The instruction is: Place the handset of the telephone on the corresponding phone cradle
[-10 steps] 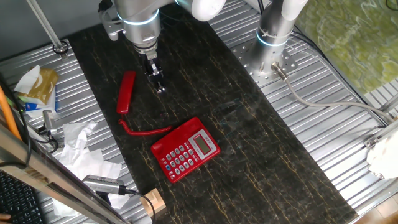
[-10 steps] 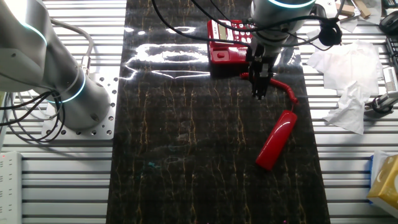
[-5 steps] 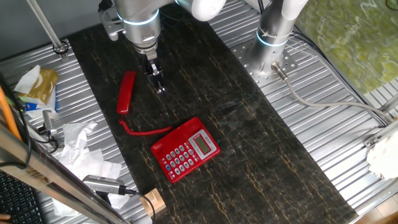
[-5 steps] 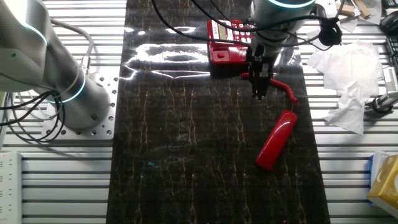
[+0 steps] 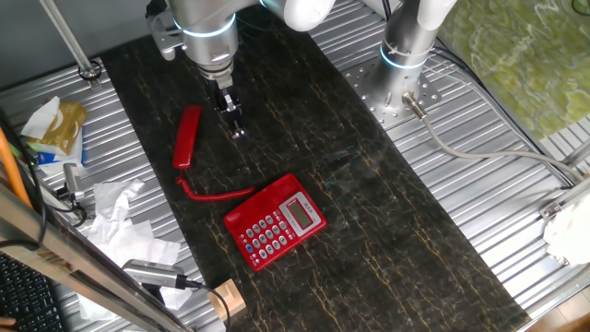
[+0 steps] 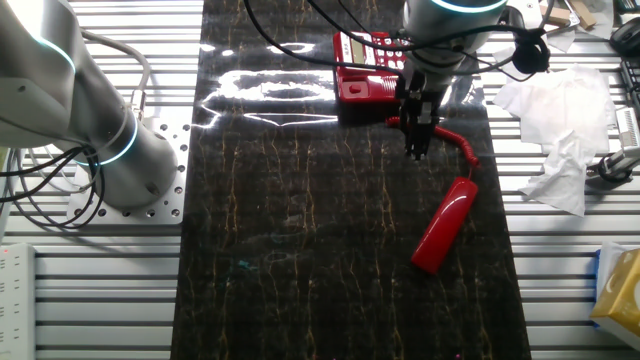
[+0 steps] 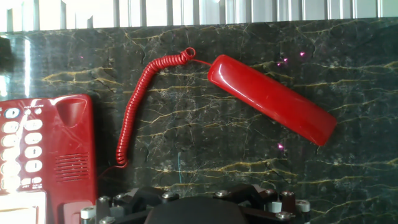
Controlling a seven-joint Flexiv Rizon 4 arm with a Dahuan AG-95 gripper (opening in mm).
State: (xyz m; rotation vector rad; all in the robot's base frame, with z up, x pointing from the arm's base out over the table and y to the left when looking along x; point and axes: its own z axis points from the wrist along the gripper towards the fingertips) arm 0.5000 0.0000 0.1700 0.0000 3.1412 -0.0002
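The red handset (image 5: pixel 187 136) lies flat on the black marbled mat, off the telephone; it also shows in the other fixed view (image 6: pixel 445 225) and in the hand view (image 7: pixel 270 98). Its coiled red cord (image 7: pixel 134 106) runs to the red telephone (image 5: pixel 275 221), which has grey-white buttons and a silver-framed display. The phone cradle (image 7: pixel 70 140) is the bare strip on the side facing the handset. My gripper (image 5: pixel 237 129) hangs above the mat just right of the handset, fingers open and holding nothing; it also shows in the other fixed view (image 6: pixel 415 148). Its fingertips are out of sight in the hand view.
Crumpled white paper (image 5: pixel 120 212) and clutter lie on the slatted metal table left of the mat. A wooden block (image 5: pixel 226 300) sits at the mat's near corner. A second arm's base (image 5: pixel 406 55) stands to the right. A yellow box (image 6: pixel 620 290) sits at the table edge.
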